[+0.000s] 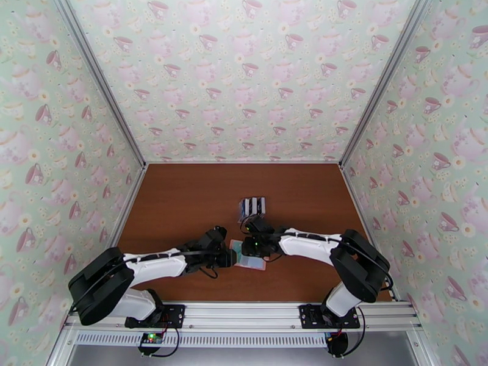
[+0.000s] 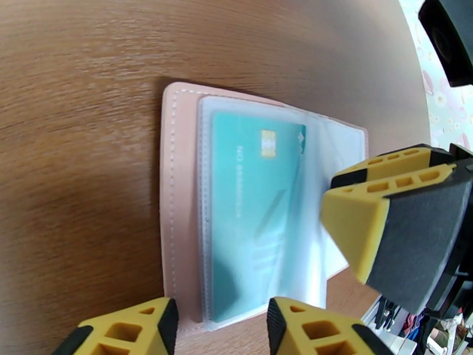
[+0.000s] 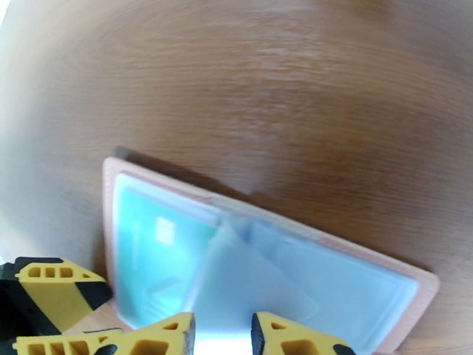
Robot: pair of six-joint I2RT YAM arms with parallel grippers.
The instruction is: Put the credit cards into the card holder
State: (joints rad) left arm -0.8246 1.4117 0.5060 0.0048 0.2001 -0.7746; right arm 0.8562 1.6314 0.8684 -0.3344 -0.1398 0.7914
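One card (image 2: pixel 254 214), a teal one, sits in a clear sleeve on one page of the pink card holder (image 2: pixel 177 202), and that's all I'd count as done. The holder lies open and flat on the bench (image 1: pixel 183 202), directly between the two sets of jaws, its near edge reaching into the gap of the left jaws.

The left jaws are spread, with nothing between their yellow fingertips (image 2: pixel 127 326). They hang just above the holder's edge, close beside the sleeved card.

The right jaws come in from the opposite side over the other page. From the right wrist I see the holder (image 3: pixel 108 202) with the teal card (image 3: pixel 154 244) off to the left of those jaws. A loose clear leaf (image 3: pixel 248 279) lifts from the spine toward the narrow gap between their fingertips (image 3: pixel 171 332). I can't tell whether they are pinching that leaf or only standing over it slightly apart.

From the top camera, beyond the right jaws, a small rack (image 1: pixel 242 208) holds the other cards (image 1: pixel 253 205) upright, dark and light ones. They are too small for me to count. My read is that the task is in its early part, with one card sleeved and the rest yet to be fetched from the rack and slid into free sleeves. The holder (image 1: pixel 251 265) is well apart from the rack, so each card needs its own trip.
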